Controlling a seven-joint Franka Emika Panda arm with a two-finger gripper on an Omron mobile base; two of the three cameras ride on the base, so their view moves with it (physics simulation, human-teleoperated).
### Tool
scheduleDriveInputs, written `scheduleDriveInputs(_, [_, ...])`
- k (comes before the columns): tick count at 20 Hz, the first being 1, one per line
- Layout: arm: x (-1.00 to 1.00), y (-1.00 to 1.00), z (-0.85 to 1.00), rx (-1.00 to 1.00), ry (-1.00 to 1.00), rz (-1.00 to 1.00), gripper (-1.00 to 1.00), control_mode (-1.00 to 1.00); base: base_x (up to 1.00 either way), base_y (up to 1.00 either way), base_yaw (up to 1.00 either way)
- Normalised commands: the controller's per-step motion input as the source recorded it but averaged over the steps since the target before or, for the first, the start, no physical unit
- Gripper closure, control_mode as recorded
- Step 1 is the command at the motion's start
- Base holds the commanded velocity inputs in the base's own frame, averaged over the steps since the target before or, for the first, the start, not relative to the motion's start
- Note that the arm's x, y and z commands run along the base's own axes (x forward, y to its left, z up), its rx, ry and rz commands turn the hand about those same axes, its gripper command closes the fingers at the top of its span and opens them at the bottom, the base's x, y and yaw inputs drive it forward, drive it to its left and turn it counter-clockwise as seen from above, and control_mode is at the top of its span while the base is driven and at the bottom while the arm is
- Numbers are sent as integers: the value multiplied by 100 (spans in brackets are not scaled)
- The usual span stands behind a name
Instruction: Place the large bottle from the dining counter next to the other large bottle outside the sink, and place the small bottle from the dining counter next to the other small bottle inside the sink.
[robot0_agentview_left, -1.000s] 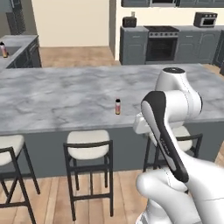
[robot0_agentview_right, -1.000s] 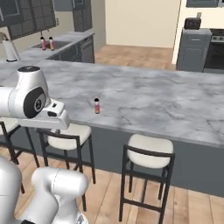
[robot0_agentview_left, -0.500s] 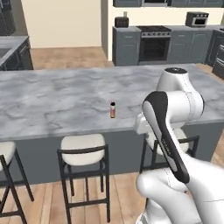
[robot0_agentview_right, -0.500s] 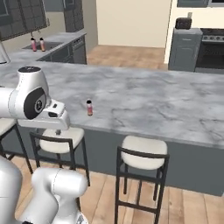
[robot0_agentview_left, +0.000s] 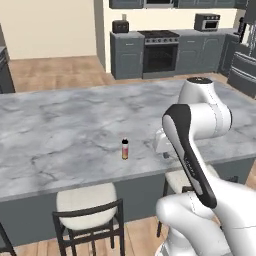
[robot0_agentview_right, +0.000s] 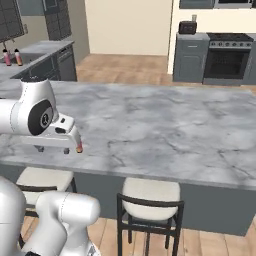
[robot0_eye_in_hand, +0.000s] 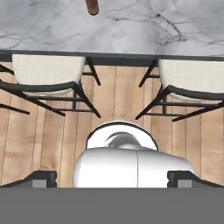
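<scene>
Gripper (robot0_eye_in_hand: 112, 179) open, jaws spread wide, nothing between them, held above the floor at the near side of the counter, aimed down. Left base view: small bottle (robot0_agentview_left: 125, 149) stands upright on the grey marble counter (robot0_agentview_left: 60, 135), near its near edge, just left of the arm's hand (robot0_agentview_left: 164, 144); a stool (robot0_agentview_left: 87, 207) sits below it; stove (robot0_agentview_left: 160, 50) and toaster (robot0_agentview_left: 120, 26) at the far wall. Right base view: the bottle peeks out at the right end of the hand (robot0_agentview_right: 55, 135); two bottles (robot0_agentview_right: 12, 57) stand far left by the far counter. Hand view: the bottle's base at the top edge on the counter, two stools (robot0_eye_in_hand: 46, 72) underneath, wooden floor.
</scene>
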Motion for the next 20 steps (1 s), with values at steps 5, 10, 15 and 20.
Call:
scheduleDriveInputs(5, [0, 0, 0, 0, 0, 0, -100, 100, 15, 38, -29])
scheduleDriveInputs(10, [0, 0, 0, 0, 0, 0, -100, 100, 0, 94, -6])
scheduleDriveInputs(15, [0, 0, 0, 0, 0, 0, -100, 100, 22, 37, 11])
scheduleDriveInputs(20, [0, 0, 0, 0, 0, 0, -100, 100, 13, -65, 33])
